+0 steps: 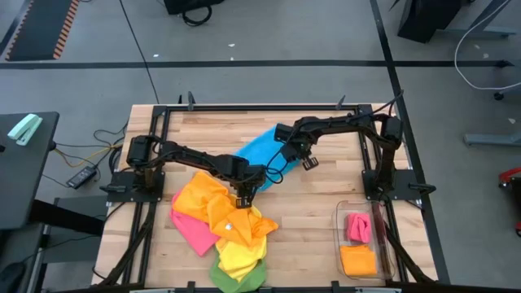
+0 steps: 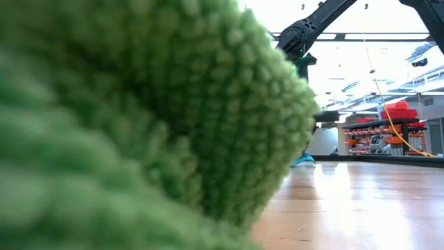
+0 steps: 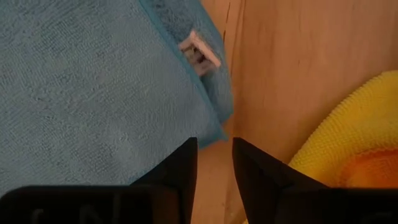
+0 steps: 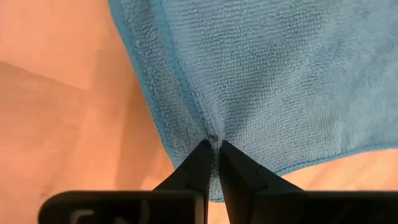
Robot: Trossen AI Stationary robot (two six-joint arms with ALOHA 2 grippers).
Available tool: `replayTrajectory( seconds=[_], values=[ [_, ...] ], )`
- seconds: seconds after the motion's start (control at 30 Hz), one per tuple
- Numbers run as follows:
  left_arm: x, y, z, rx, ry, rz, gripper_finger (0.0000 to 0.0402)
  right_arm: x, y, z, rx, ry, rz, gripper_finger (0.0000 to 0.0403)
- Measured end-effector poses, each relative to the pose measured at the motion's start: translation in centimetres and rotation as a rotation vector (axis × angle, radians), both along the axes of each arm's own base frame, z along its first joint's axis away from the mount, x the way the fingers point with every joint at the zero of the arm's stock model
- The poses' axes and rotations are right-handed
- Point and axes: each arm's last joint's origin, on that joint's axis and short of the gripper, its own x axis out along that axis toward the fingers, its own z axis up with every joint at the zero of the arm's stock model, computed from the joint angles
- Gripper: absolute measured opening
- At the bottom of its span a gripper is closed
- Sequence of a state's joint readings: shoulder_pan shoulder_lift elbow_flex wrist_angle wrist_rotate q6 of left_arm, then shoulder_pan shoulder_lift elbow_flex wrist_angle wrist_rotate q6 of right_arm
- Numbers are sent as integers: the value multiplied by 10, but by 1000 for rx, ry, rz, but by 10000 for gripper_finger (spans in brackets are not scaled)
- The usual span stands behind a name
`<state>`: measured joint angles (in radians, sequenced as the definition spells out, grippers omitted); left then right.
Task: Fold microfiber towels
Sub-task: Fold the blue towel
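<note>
A wooden table (image 1: 317,207) carries a blue towel (image 1: 259,151) near its centre, a heap of orange, pink, yellow and green towels (image 1: 224,232) at seven o'clock, and a clear bin (image 1: 340,218) at four o'clock.

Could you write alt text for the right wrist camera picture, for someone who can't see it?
The right end effector, its two dark fingers nearly together, pinches a fold along the edge of a blue microfiber towel. The towel fills most of the view and lies on a wooden table.

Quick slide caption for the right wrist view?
Right end effector pinches the blue towel's edge over the wooden table.
</note>
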<state>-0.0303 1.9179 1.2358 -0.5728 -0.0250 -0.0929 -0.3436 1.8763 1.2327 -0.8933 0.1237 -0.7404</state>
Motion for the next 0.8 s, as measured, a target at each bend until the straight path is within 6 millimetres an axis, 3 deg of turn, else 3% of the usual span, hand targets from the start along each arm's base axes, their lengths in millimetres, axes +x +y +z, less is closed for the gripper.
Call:
replayTrajectory(
  seconds=[0.3, 0.63, 0.8],
  values=[
    [0, 0, 0, 7, 1, -20, 109, -3, 3, 0, 16, 34, -21, 43],
    [0, 0, 0, 10, 0, -31, 107, -4, 1, 0, -7, 34, -88, 125],
    [0, 0, 0, 18, 1, -53, 101, -4, 1, 0, -14, 30, -107, 125]
  ],
)
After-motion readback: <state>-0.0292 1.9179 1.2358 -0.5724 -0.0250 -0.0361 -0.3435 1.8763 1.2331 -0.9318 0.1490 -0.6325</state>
